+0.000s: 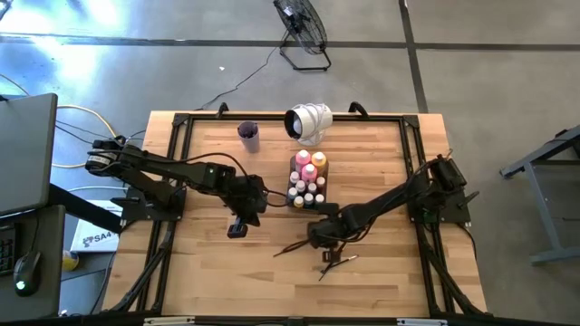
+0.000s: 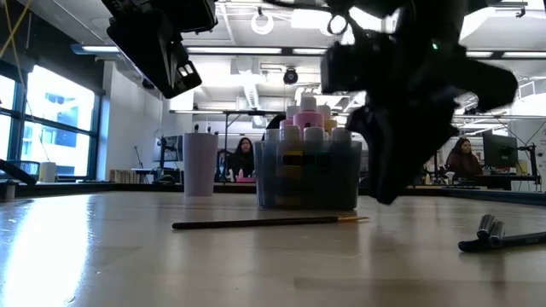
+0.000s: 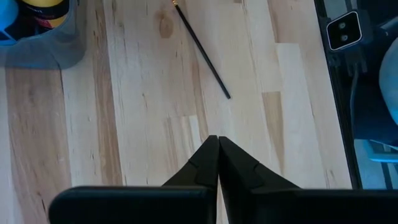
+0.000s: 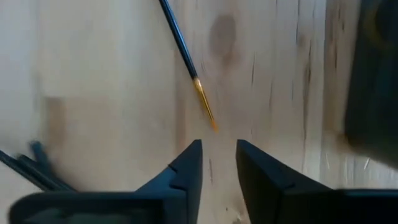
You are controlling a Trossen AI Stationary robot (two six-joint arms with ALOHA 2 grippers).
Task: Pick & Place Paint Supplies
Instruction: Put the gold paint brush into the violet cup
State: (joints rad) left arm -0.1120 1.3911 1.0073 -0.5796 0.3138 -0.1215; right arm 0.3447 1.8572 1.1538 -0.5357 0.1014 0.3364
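Observation:
Several small paint bottles, pink, orange and white-capped, stand in the clear grey tray (image 1: 308, 181) (image 2: 307, 175). One thin dark paintbrush (image 1: 292, 246) (image 2: 271, 222) (image 4: 186, 59) lies flat on the table, and a few more brushes (image 1: 335, 261) (image 2: 503, 234) (image 4: 31, 165) lie nearer the front edge. My right gripper (image 1: 319, 237) (image 4: 217, 149) hovers open, just above the single brush's golden tip (image 4: 205, 107). My left gripper (image 1: 237, 226) (image 3: 217, 142) is shut and held above bare wood to the left of the tray. The same brush (image 3: 202, 50) shows ahead of it.
A lilac cup (image 1: 249, 136) (image 2: 200, 162) stands on the table's far side, with a white roll-shaped object (image 1: 310, 122) beside it. A black frame (image 1: 181, 122) runs around the table's edges. Bare wood lies in front of the brushes. People sit in the room beyond.

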